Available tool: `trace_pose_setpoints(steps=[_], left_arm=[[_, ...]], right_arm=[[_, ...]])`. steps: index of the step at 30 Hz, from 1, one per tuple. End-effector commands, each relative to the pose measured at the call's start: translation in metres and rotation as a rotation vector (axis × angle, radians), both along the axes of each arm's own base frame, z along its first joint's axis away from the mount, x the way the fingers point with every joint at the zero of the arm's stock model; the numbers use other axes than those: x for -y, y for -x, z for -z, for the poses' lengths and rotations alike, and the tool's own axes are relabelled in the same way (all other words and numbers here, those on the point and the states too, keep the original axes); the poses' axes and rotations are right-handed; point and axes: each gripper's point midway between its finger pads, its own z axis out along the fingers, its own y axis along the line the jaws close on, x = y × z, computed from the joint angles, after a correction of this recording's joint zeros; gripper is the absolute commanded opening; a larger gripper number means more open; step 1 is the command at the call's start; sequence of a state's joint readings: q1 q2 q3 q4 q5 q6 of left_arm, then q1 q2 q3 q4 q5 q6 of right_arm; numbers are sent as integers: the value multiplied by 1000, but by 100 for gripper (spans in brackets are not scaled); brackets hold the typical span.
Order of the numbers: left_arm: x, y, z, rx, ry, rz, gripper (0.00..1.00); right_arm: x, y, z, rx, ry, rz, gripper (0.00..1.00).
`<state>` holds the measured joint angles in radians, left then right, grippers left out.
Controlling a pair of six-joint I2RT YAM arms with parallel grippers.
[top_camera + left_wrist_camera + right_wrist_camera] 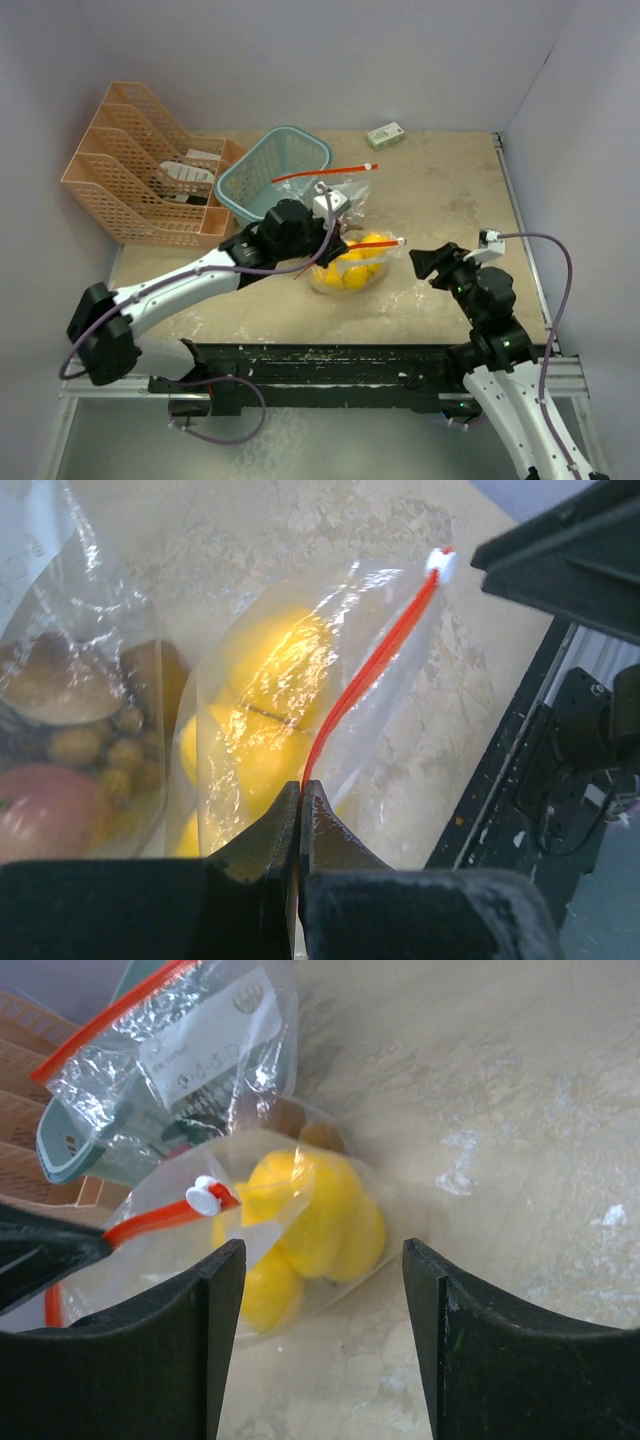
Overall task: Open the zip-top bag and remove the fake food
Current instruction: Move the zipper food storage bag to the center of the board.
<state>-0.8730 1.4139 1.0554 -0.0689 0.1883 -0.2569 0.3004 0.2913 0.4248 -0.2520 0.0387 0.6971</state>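
A clear zip-top bag (352,268) with a red zip strip (372,665) lies mid-table and holds several glossy yellow fruits (350,273). My left gripper (335,256) is shut on the red zip strip's near end (300,788). The white slider (440,562) sits at the strip's far end. A second bag (325,190) behind it holds a grape cluster (100,748), a beige piece (45,680) and a red piece (40,810). My right gripper (424,264) is open and empty, just right of the yellow fruits (315,1215), with the slider (205,1197) above its left finger.
A teal basket (272,170) stands behind the bags, and the second bag leans on it. A peach file rack (140,170) is at the back left. A small white-green box (385,134) lies at the back. The table's right edge (522,230) is near my right arm.
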Motion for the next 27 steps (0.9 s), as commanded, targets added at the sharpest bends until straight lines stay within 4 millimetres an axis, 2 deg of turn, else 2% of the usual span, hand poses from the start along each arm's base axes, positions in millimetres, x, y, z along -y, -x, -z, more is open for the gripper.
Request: trace_pose_setpoints(steps=[1, 3, 5, 6, 9, 10, 11, 14, 17, 22, 24, 27], left_arm=[[-34, 19, -35, 38, 80, -72, 0], [-51, 31, -34, 24, 85, -93, 0], [-67, 41, -38, 23, 105, -117, 0], [-74, 46, -41, 26, 111, -127, 0], [-93, 51, -41, 33, 98, -169, 0], [-98, 52, -39, 31, 84, -186, 0], [-103, 53, -35, 22, 64, -198, 0], [-112, 54, -30, 17, 44, -223, 0], [-114, 55, -32, 22, 57, -230, 0], [-114, 52, -34, 29, 47, -243, 0], [-114, 49, -31, 26, 32, -248, 0], [-113, 48, -30, 25, 24, -249, 0]], right_arm=[[-9, -29, -73, 204, 1, -22, 74], [-23, -53, -80, 211, 47, -77, 86], [-43, -79, -81, 194, 90, -164, 93], [-52, -94, -77, 174, 115, -201, 94], [-70, -136, -86, 206, 124, -231, 97], [-77, -150, -82, 207, 121, -246, 97], [-82, -162, -90, 236, 116, -254, 98], [-98, -192, -81, 225, 122, -298, 99], [-112, -208, -59, 188, 125, -356, 99], [-128, -220, -20, 138, 105, -427, 99], [-131, -222, -5, 110, 95, -437, 97], [-138, -221, 7, 103, 65, -472, 92]])
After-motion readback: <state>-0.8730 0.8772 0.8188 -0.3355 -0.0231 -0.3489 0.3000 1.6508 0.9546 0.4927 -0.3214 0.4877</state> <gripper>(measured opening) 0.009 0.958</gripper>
